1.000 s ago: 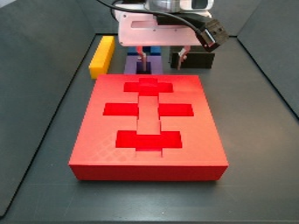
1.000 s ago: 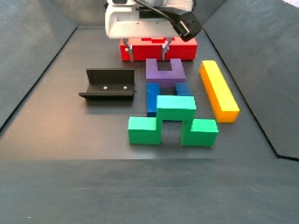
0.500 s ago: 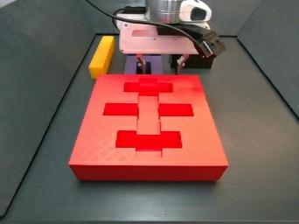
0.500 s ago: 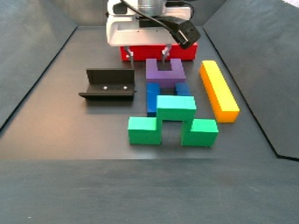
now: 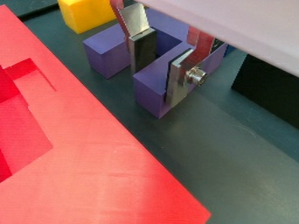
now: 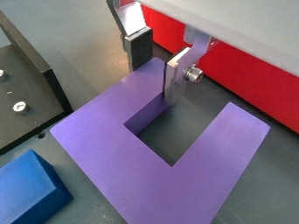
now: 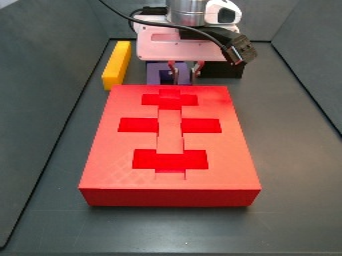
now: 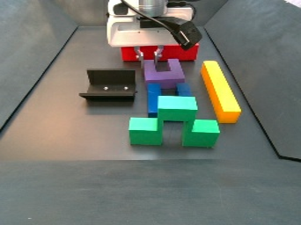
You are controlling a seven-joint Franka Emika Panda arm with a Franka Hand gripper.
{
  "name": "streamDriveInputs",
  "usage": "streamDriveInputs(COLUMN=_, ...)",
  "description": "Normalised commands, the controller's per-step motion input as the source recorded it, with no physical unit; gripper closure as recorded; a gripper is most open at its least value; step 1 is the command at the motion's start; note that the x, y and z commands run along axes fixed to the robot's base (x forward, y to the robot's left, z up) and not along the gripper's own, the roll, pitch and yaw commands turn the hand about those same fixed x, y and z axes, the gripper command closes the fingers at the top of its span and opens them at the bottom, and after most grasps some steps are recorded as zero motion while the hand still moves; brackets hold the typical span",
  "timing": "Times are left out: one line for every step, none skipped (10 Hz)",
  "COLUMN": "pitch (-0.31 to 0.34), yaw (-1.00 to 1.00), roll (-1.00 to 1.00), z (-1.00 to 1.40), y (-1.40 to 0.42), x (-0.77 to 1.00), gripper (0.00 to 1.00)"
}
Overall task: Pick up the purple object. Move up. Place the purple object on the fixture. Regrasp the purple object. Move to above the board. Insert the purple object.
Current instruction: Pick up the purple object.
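Two pincer (image 6: pixel 156 63) fingers straddle one purple object (image 6: pixel 176 153) prong — dark floor (image 8: pixel 70 167) beneath

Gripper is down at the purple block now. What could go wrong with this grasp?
The gripper straddles one prong of the purple object, fingers clamped on it. Gripping a single prong may let it twist when lifted. The blue block is close to it and could get dragged. The board sits close beside it.

Robot lab test cell, dark walled enclosure (image 8: pixel 47 88), bracket fixture (image 8: pixel 109 86), coloured blocks, gripper (image 8: pixel 154 58) overhead
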Motion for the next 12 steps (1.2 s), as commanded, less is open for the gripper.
streamDriveInputs(pitch=0.0, yaw=0.0, roll=0.0, z=0.0, y=0.0, x=0.0, gripper=1.0)
streamDriveInputs(pitch=0.0, yaw=0.0, roll=0.0, z=0.0, y=0.0, x=0.0, gripper=1.0)
streamDriveInputs(pitch=0.0, yaw=0.0, roll=0.0, z=0.0, y=0.0, x=0.0, gripper=1.0)
streamDriveInputs(pitch=0.0, yaw=0.0, roll=0.0, z=0.0, y=0.0, x=0.0, gripper=1.0)
streamDriveInputs(pitch=0.0, yaw=0.0, roll=0.0, z=0.0, y=0.0, x=0.0, gripper=1.0)
streamDriveInputs(pitch=0.0, yaw=0.0, roll=0.0, z=0.0, y=0.0, x=0.0, gripper=1.0)
streamDriveInputs(pitch=0.0, yaw=0.0, roll=0.0, z=0.0, y=0.0, x=0.0, gripper=1.0)
streamDriveInputs(pitch=0.0, yaw=0.0, roll=0.0, z=0.0, y=0.0, x=0.0, gripper=1.0)
streamDriveInputs(pitch=0.0, yaw=0.0, roll=0.0, z=0.0, y=0.0, x=0.0, gripper=1.0)
streamDriveInputs(pitch=0.0, yaw=0.0, roll=0.0, z=0.0, y=0.0, x=0.0, gripper=1.0)
streamDriveInputs(pitch=0.0, yaw=0.0, roll=0.0, z=0.0, y=0.0, x=0.0, gripper=1.0)
streamDriveInputs(pitch=0.0, yaw=0.0, roll=0.0, z=0.0, y=0.0, x=0.0, gripper=1.0)
